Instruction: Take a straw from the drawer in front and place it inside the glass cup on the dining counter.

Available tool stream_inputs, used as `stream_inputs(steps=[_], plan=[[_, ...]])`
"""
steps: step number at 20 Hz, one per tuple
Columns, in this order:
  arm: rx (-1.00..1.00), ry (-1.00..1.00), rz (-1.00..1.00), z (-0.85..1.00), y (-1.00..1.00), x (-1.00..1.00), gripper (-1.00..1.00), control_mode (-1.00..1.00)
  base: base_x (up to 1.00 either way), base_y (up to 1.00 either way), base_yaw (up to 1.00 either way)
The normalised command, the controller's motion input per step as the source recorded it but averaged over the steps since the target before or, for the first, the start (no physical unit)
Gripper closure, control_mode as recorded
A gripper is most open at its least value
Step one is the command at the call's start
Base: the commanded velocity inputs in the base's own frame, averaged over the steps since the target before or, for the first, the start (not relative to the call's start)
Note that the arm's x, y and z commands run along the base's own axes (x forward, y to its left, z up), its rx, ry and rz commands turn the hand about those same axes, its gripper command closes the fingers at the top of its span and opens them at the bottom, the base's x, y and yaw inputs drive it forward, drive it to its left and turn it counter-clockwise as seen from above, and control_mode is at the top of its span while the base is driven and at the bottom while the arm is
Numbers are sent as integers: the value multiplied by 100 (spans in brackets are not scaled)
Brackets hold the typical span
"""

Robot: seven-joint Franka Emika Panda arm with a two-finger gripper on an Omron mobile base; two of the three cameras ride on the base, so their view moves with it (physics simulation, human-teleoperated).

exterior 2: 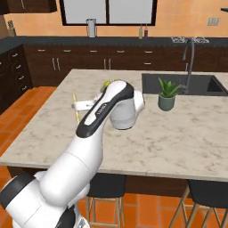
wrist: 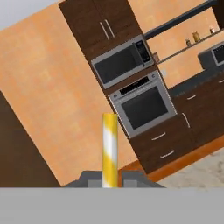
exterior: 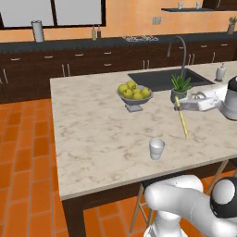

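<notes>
My gripper [exterior: 177, 106] is shut on the pale yellow straw [exterior: 182, 119], which slants down from the fingers over the beige marble dining counter [exterior: 92, 134]. The glass cup [exterior: 156, 148], a small whitish tumbler, stands upright near the counter's front edge, left of the straw's lower end and apart from it. In the right base view the gripper [exterior 2: 78, 106] pokes out left of the arm with the straw [exterior 2: 75, 107] crossing it. The hand view has the straw [wrist: 109, 146] rising between the two fingertips [wrist: 89, 178]. The drawer is out of view.
A grey bowl of yellow-green fruit [exterior: 134, 95] sits mid-counter. A small green plant pot [exterior: 179, 90] stands right behind the gripper, by the sink [exterior: 157, 78] and tap [exterior: 181, 46]. Stools [exterior 2: 107, 187] stand under the counter's front edge.
</notes>
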Motion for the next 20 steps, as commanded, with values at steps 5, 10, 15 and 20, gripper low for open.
stream_inputs(steps=[5, 10, 15, 20], plan=[[28, 0, 12, -34, 1, 0, 100, -100, 0, 0, 0], [20, 0, 8, -19, 0, 42, 100, -100, 0, 0, 0], [3, 0, 3, -18, 0, 40, 100, -100, 0, 0, 0], [0, -1, 2, -30, 0, 11, 100, -100, 0, 0, 0]])
